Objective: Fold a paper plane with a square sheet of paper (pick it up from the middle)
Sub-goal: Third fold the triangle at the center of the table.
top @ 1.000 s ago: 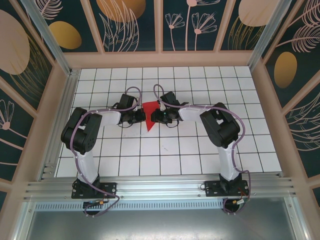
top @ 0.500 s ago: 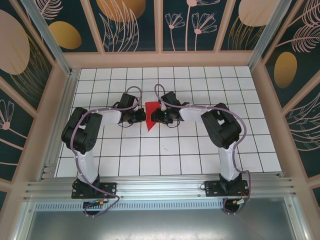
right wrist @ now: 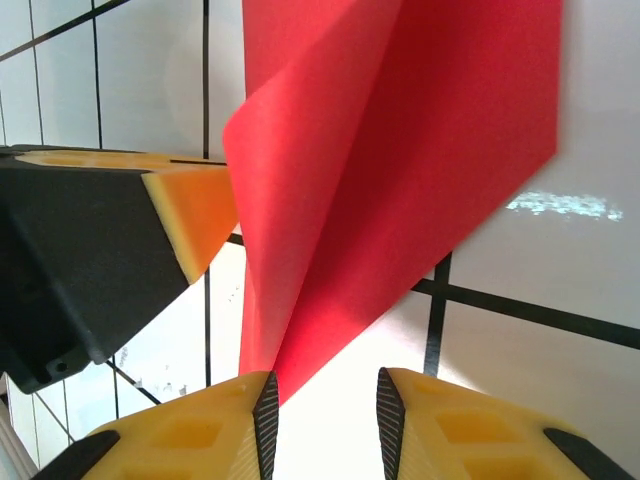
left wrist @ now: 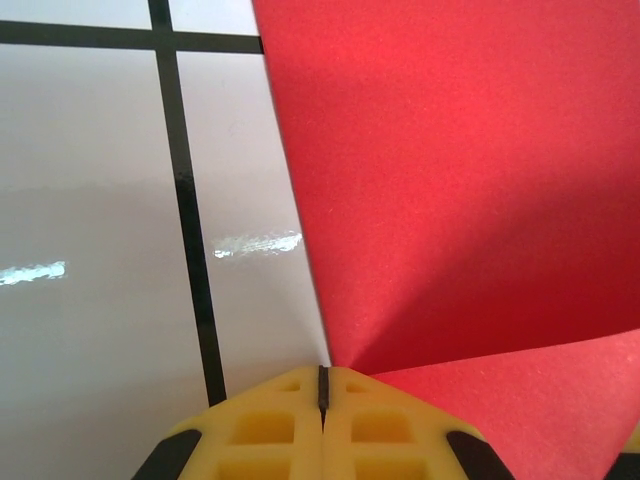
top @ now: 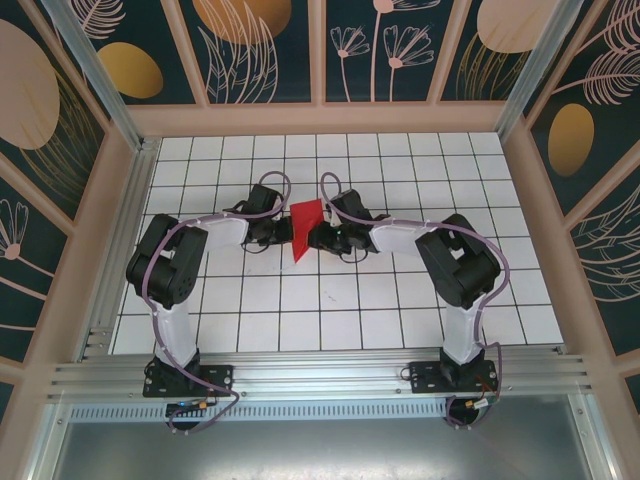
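The square sheet of paper (top: pixel 305 228), bright red and creased into a tapering pointed shape, hangs between both grippers over the middle of the tiled table. My left gripper (top: pixel 288 232) sits at its left side. In the left wrist view its yellow jaws (left wrist: pixel 323 385) are pressed together, and the paper (left wrist: pixel 450 200) fans out from their seam. My right gripper (top: pixel 314 238) is at the paper's right side. Its jaws (right wrist: pixel 325 410) stand apart, and the paper's lower point (right wrist: pixel 380 180) touches the inner face of the left finger (right wrist: pixel 262 420). The left gripper's finger (right wrist: pixel 195 215) shows beside the fold.
White table with a black grid (top: pixel 400 300), walled by pale wooden frames on the left (top: pixel 110 230), back and right. Both arm bases are bolted to the metal rail (top: pixel 320 375) at the near edge.
The right arm's elbow has swung outward to the right and its gripper has shifted slightly. The paper's top has tilted a little to the right. The left gripper stays shut.
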Motion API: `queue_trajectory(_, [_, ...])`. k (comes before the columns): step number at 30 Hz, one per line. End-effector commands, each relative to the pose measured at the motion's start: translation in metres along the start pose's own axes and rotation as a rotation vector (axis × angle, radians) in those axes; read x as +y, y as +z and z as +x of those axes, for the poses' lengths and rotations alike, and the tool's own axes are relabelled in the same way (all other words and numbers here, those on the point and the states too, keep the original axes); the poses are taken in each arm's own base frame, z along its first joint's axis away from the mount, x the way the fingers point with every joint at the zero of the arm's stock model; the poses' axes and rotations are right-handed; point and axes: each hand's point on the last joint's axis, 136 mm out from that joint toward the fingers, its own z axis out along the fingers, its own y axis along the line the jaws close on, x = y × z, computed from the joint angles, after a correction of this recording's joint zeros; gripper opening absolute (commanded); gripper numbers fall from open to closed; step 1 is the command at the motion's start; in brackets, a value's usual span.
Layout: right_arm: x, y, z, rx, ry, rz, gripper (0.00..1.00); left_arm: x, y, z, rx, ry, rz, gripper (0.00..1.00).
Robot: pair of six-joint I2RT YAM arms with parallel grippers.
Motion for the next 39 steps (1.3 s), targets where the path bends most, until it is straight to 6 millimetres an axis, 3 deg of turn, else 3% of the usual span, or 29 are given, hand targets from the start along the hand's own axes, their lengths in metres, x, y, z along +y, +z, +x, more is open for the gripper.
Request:
queue_trajectory(1, [0.015, -0.004, -0.008, -0.039, -0.029, -0.021, 0.35, 0.015, 0.014, 0.018, 0.055, 0.011, -0.071, 0.00])
queue_trajectory(21, [0.000, 0.021, -0.019, -0.027, -0.078, 0.044, 0.39, -0.028, -0.012, -0.005, -0.013, 0.035, 0.082, 0.00])
queue_trajectory(25, [-0.003, 0.022, -0.019, -0.026, -0.075, 0.052, 0.39, -0.031, -0.017, -0.008, -0.030, 0.037, 0.088, 0.00])
queue_trajectory(31, [-0.013, 0.023, -0.016, -0.012, -0.062, 0.076, 0.31, -0.035, -0.024, -0.014, -0.063, 0.043, 0.100, 0.00])
queue_trajectory(39, [-0.020, 0.026, -0.012, 0.001, -0.058, 0.098, 0.29, -0.031, -0.013, -0.013, -0.044, 0.044, 0.087, 0.00])
